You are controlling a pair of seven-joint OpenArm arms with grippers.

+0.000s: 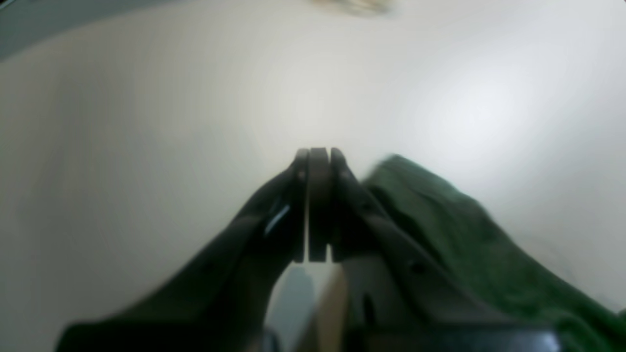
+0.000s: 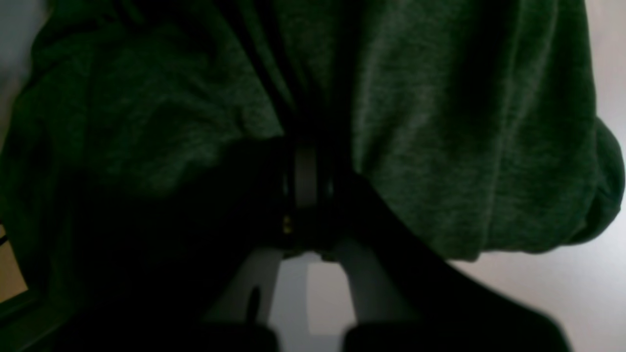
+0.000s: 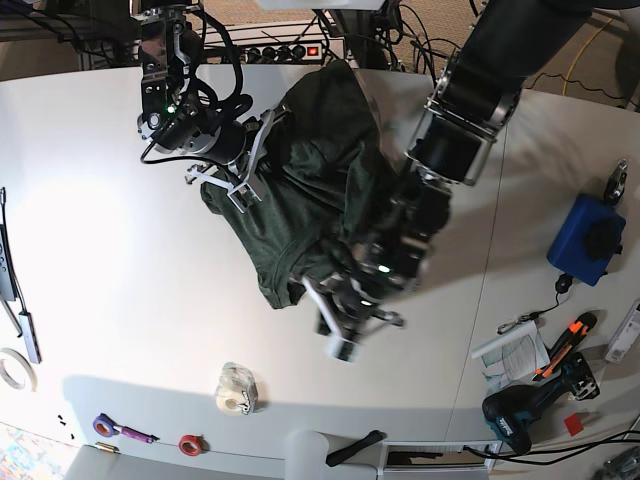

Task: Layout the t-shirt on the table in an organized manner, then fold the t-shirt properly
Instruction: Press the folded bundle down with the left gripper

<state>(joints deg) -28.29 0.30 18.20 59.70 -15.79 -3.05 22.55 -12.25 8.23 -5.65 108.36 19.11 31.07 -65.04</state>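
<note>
Bright overhead light — a power strip (image 3: 283, 50) and tangled cables (image 3: 425, 40) line the far edge.

The table (image 3: 120, 300) is white and smooth, with a thin seam running from 12 o'clock down toward 6 o'clock on its right side. Near the center, toward 12 o'clock, the dark green t-shirt (image 3: 310, 180) lies bunched in a heap. At 6 o'clock sits a tape dispenser (image 3: 236, 389), with a red ring (image 3: 190, 444) and a purple tool (image 3: 118, 429) at 7 o'clock. A roll of tape (image 3: 12, 370) lies at 8 o'clock. At 3 o'clock rests a blue box (image 3: 585, 240); a drill (image 3: 525, 410), an orange tool (image 3: 565, 345) and a paper booklet (image 3: 508, 355) lie at 4 o'clock.
</note>
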